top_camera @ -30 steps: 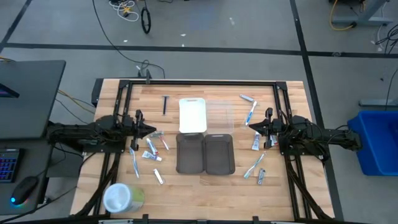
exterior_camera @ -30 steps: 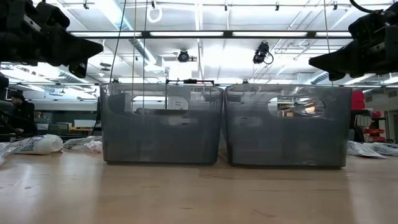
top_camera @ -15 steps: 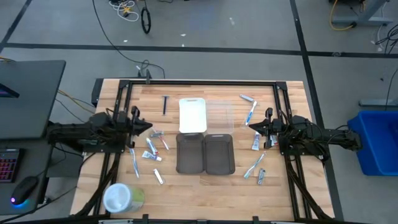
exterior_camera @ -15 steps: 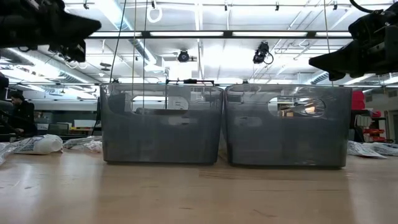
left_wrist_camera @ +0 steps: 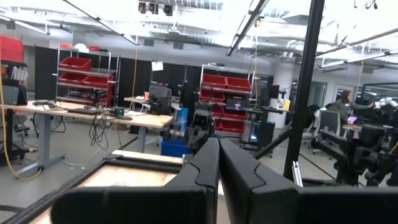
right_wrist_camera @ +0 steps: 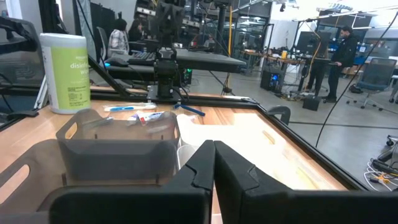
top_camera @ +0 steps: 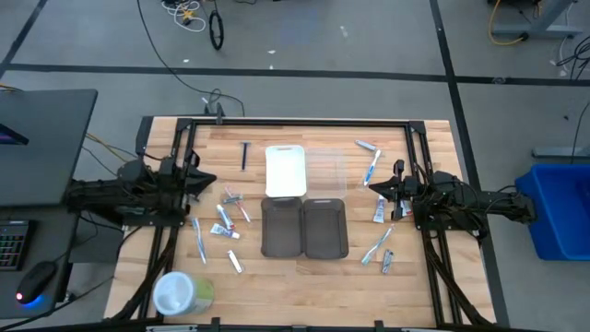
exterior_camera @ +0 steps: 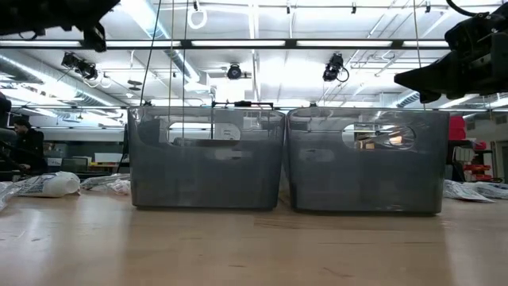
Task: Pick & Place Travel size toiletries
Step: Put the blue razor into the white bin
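left gripper pinched shut, empty, 9 o'clock | right gripper shut, empty, 3 o'clock | risk: closed fingers nudge scattered toiletries instead of gripping

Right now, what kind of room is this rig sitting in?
Probably a robotics lab or workshop: red storage bins on metal racks, workbenches with equipment and cables, people at desks, exposed ceiling ducts.

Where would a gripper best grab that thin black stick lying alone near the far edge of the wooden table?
Probably around the middle of the thin black stick, coming straight down from above. It lies flat on the wooden table with bare wood on both long sides, apart from the white rectangular tray, so fingers could straddle its narrow width. The left gripper, shut, is nearer.
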